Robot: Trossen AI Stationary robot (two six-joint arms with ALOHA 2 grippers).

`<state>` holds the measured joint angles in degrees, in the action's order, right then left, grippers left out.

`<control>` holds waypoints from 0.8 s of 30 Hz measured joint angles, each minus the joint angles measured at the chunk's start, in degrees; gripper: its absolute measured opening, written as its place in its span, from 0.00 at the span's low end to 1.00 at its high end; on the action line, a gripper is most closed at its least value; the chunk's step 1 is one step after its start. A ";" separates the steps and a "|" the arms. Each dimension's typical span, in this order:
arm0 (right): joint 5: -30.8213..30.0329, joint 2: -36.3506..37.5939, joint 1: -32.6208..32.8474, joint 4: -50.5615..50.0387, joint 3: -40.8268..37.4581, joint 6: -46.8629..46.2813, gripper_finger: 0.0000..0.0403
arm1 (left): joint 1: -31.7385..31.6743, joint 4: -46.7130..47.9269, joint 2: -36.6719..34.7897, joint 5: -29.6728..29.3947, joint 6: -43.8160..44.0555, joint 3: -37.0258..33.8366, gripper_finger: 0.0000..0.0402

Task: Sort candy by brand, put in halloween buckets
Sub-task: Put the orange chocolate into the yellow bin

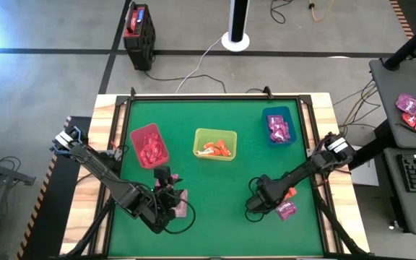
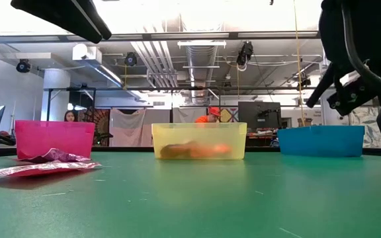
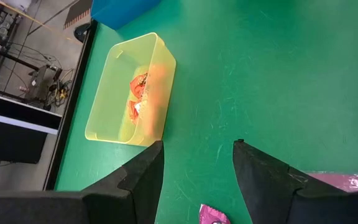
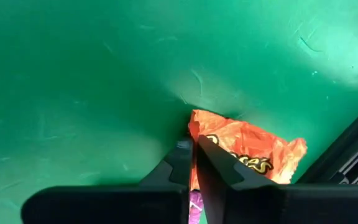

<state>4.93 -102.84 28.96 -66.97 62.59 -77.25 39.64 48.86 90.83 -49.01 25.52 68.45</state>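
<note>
While the right gripper (image 4: 194, 163) pinches one orange candy (image 4: 247, 155) at the mat's near right, beside one magenta packet (image 1: 286, 210), the left gripper (image 3: 197, 163) hangs open over two pink packets (image 1: 181, 204). Beyond stand three bins: red (image 1: 149, 145), yellow (image 1: 215, 144), blue (image 1: 278, 126).

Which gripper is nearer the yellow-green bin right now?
Left, narrowly. The left gripper, jaws open, sits toward the table's front-left of the yellow-green bin, which shows just ahead in its wrist view. The right gripper, shut on an orange candy packet, is front-right, slightly farther.
</note>
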 joint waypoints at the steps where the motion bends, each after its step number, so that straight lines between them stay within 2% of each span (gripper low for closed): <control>1: -0.23 0.23 0.01 -0.03 0.01 0.18 0.03 | 0.00 0.00 0.00 0.00 0.00 0.00 0.44; 8: -7.37 4.73 -0.12 -0.14 3.14 0.36 0.02 | 0.00 0.00 0.00 -0.02 0.00 0.00 0.44; 12: -15.87 9.14 -0.59 1.63 5.09 0.43 0.02 | -0.02 0.00 0.00 -0.03 0.00 -0.02 0.44; 14: -22.21 11.55 -1.14 4.55 5.40 2.01 0.02 | 0.00 0.00 0.00 -0.05 0.00 0.00 0.44; 20: -44.11 17.11 -4.97 22.35 4.69 14.42 0.02 | -0.07 -0.38 0.00 -0.15 -0.84 0.00 0.44; 22: -49.82 17.48 -6.97 29.65 4.43 21.23 0.02 | -0.11 -0.44 0.00 -0.15 -1.05 0.00 0.44; 24: -53.08 17.50 -9.21 36.70 4.24 28.46 0.02 | -0.09 -0.46 0.00 -0.15 -1.05 0.00 0.44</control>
<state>-48.15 -85.34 19.74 -30.27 66.82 -48.79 39.55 48.40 90.83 -49.17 24.47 68.44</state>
